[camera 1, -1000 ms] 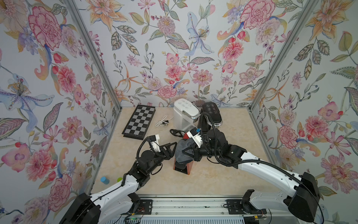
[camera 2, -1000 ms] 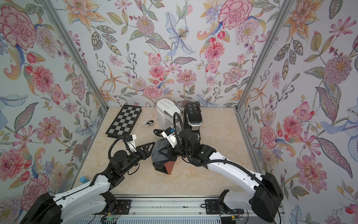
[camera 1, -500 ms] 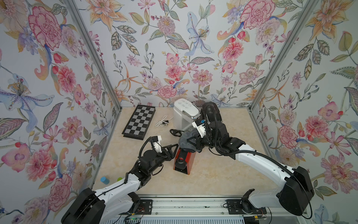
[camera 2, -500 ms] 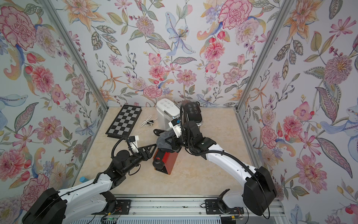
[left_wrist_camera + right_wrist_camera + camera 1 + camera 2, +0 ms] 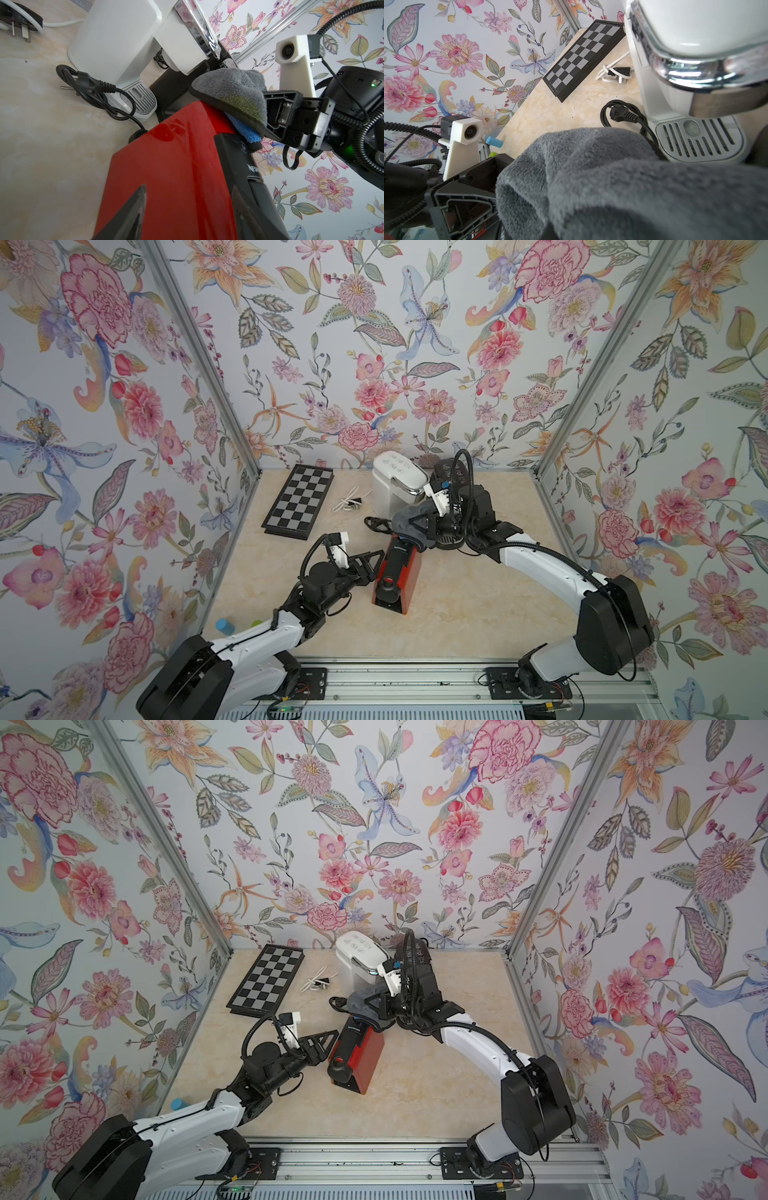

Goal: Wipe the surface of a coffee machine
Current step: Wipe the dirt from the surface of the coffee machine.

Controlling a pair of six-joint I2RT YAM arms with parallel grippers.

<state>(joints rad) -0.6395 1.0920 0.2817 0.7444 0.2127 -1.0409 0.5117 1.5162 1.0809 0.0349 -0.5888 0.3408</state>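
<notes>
The right gripper (image 5: 420,526), jaws clamped tight on a bunched gray cloth (image 5: 405,519), presses the fabric onto the rear top edge of the red coffee machine (image 5: 398,572). The machine stands near the middle of the marbled tabletop (image 5: 478,614). The left gripper (image 5: 371,563) sits at the side of the machine that faces its own arm, jaws apart. In the left wrist view its dark fingers (image 5: 133,209) frame the red body, though they do not squeeze it. A blue fold (image 5: 246,131) of the cloth (seen only from the left wrist) shows beneath the gray pile.

Just behind the red unit stand a white coffee machine (image 5: 397,483) and, beside it, a black machine (image 5: 455,470) partly hidden by the right arm. A black power cord (image 5: 374,524) lies coiled between the white and red machines. A chessboard (image 5: 300,502) lies flat toward the left wall, with a white cable (image 5: 349,502) between it and the white machine. A blue cylinder (image 5: 224,625) sits at the near left corner.
</notes>
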